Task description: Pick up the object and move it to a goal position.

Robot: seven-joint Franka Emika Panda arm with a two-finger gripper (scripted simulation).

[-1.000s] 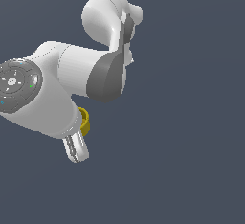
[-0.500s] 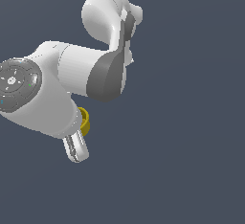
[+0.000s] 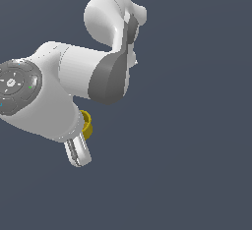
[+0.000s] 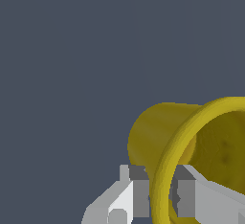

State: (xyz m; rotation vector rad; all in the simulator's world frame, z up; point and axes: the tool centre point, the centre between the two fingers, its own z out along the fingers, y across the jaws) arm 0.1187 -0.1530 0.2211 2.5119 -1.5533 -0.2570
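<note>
- Pincer (image 4: 160,201) is clamped on the yellow cup (image 4: 191,146), one finger (image 4: 131,194) outside the thick rim, the other inside.
- Cup hangs at the pincer, nothing visibly under it; looks like the carry step, I'd say.
- Next: hold the clamp, travel to goal; no goal marker visible.
- Exterior view: the arm (image 3: 69,91) hides most of the cup; only the wrist view shows the grip.

The cup (image 4: 165,137) is small, round and yellow, with a thick flared rim and a hollow inside (darker, shaded ochre). In the wrist view it lies tipped on its side, its rim caught between two grey fingers (image 4: 136,196). In the exterior view only a yellow sliver (image 3: 87,124) peeks out beside the white arm (image 3: 59,84).
</note>
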